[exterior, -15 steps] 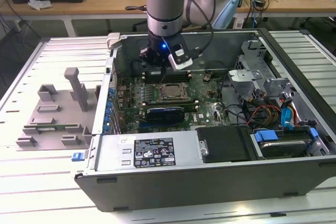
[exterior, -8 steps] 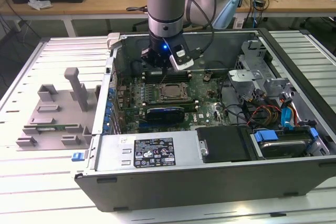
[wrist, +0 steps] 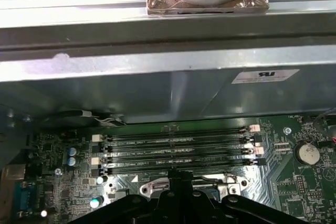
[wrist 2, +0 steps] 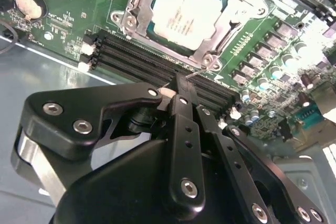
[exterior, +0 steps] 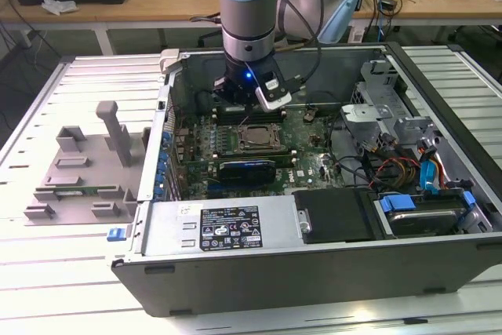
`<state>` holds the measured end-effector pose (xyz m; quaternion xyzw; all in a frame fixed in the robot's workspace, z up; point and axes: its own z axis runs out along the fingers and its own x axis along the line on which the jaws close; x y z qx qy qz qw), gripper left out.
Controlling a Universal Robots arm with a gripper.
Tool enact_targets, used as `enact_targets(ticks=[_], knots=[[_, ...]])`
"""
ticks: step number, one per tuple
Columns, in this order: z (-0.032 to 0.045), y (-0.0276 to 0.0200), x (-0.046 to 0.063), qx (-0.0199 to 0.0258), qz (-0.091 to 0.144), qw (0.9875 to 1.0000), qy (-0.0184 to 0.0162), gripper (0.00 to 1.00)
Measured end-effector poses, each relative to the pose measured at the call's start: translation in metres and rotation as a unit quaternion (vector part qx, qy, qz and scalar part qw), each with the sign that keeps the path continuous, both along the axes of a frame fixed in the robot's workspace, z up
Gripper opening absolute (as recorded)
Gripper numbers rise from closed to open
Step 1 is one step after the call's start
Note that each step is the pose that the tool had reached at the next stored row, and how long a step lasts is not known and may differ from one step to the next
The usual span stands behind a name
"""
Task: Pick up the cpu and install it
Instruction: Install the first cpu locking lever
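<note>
Hovering above the memory slots (wrist 2: 136, 51), your end effector (wrist 2: 178, 81) had its fingers (wrist 2: 181, 106) pressed together, holding nothing, while the cpu (wrist 2: 189, 14) lay in the motherboard socket (wrist 2: 129, 22) just beside; you were wise to check it sat level

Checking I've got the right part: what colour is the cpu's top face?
The cpu top is silvery-grey, glaring almost white; the second wrist view shows it best.

My end effector (wrist 2: 181, 85) is matte black w/ silver screws. Cpu (wrist 2: 189, 17) silvery-grey. Motherboard (wrist 2: 68, 19) green; mem slots (wrist: 178, 145) black w/ white clips. Case (exterior: 314, 280) dark grey; table (exterior: 63, 296) white, ribbed. My wrist light (exterior: 248, 76) glows blue.
</note>
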<state>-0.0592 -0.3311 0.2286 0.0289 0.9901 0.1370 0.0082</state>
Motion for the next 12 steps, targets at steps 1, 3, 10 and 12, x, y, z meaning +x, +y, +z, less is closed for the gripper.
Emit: enact_targets(ticks=[1,3,10,12], knots=[[-0.0005,-0.0002,0.002,-0.0001,0.0,1.0,0.0001,0.11],[-0.0009,-0.0003,0.0043,-0.0001,0.0,1.0,0.0001,0.11],[-0.0025,0.0047,0.0064,-0.0001,0.0,1.0,0.0001,0.11],[-0.0038,0.0065,0.0072,0.0,0.0,1.0,-0.0008,0.11]])
